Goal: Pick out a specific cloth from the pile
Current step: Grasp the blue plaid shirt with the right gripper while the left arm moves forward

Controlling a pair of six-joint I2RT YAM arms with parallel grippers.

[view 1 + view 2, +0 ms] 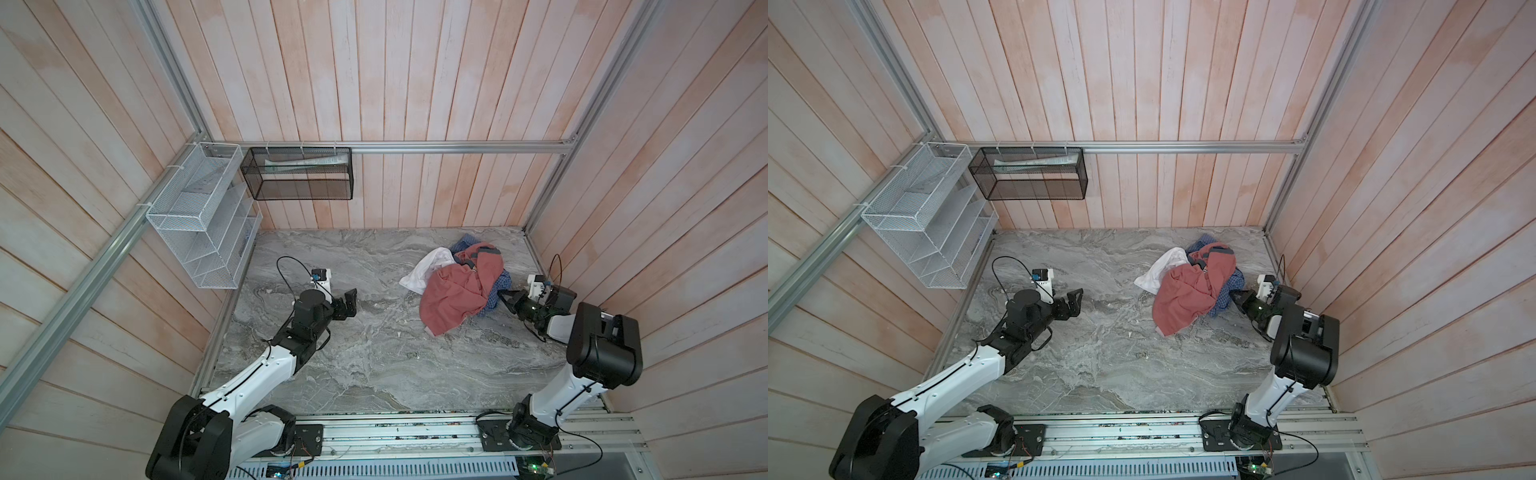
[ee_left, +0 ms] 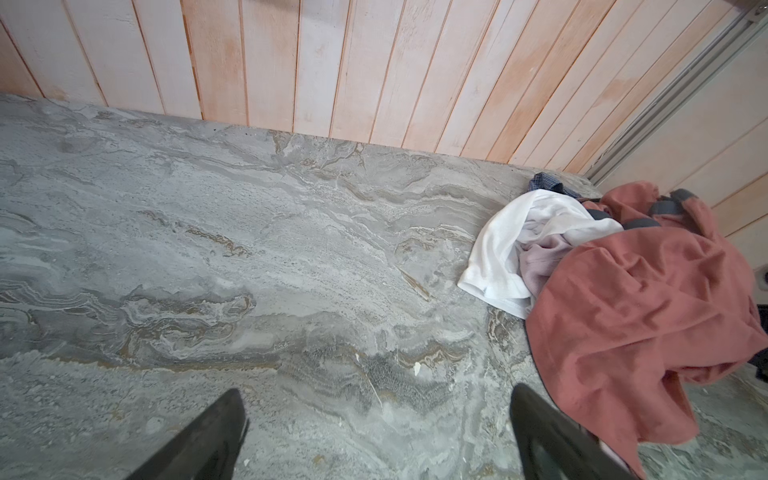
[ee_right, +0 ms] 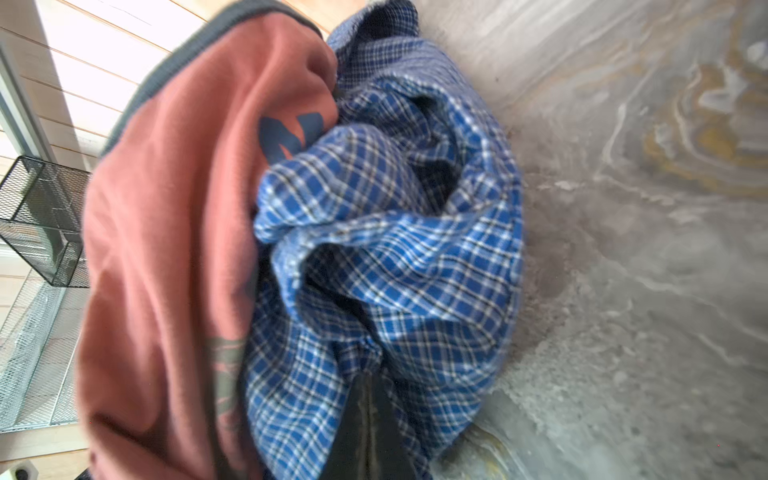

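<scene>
One grip made, seemingly: right hand (image 3: 366,386) pinched on checked shirt (image 3: 395,249), 4 o'clock edge of pile (image 1: 461,276); left hand (image 1: 348,305) wide, empty. Next: draw shirt from under pink garment (image 1: 444,303).

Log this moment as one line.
right gripper: shut on checked shirt | left gripper: open, clear of pile | shirt: partly under salmon-pink garment

Blue-white checked cloth (image 3: 395,257) crumpled, mostly buried in pile (image 1: 453,291), peeking out right side and far edge.
</scene>
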